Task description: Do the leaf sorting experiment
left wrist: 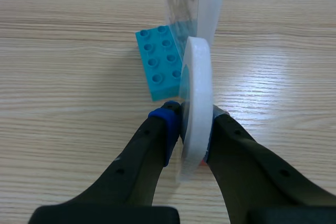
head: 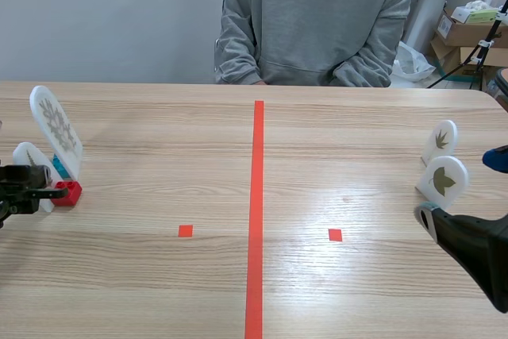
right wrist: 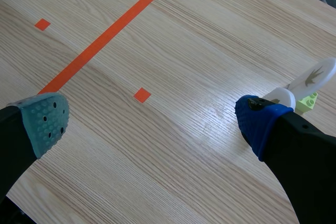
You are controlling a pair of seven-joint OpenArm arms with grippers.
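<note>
Small leaf card point(left wrist: 197, 87) clamped in left tool point(left wrist: 191, 124), right tool point(right wrist: 153, 121) spread wide, teal brick point(left wrist: 157, 69) beside card

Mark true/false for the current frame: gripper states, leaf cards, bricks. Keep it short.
1. The left gripper is shut on a small white leaf card. True.
2. The right gripper holds a leaf card. False: it is open, with nothing between its fingers.
3. A teal brick lies just ahead of the left gripper. True.
4. The right-hand leaf cards stand on the centre tape line. False: they stand near the table's right edge, well apart from the line.
5. A person sits across the table. True.
</note>
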